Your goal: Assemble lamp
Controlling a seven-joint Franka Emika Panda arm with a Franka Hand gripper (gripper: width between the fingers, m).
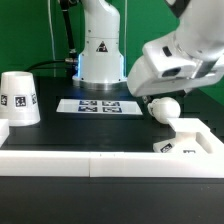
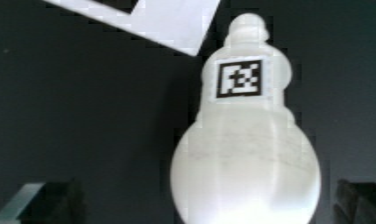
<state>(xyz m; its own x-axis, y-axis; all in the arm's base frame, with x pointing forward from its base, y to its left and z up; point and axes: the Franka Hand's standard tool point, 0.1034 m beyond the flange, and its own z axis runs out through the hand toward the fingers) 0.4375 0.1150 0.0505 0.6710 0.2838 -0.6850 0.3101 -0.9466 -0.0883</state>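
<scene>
The white bulb (image 2: 252,150) lies on the black table, its tagged stem pointing away and its round head between my fingers. My gripper (image 2: 199,202) is open around the head. A dark gap shows beside one finger (image 2: 43,205); the other finger (image 2: 366,205) is close to the bulb. In the exterior view the gripper (image 1: 160,100) is low at the right, over the bulb's head (image 1: 165,108). The flat square base (image 1: 190,133) lies just in front of it. The cone shade (image 1: 19,98) stands at the exterior view's left.
The marker board (image 1: 100,105) lies mid-table in front of the white robot pedestal (image 1: 100,50). A long white rail (image 1: 90,165) edges the table's front. A flat white corner (image 2: 158,25) shows beyond the bulb's stem in the wrist view.
</scene>
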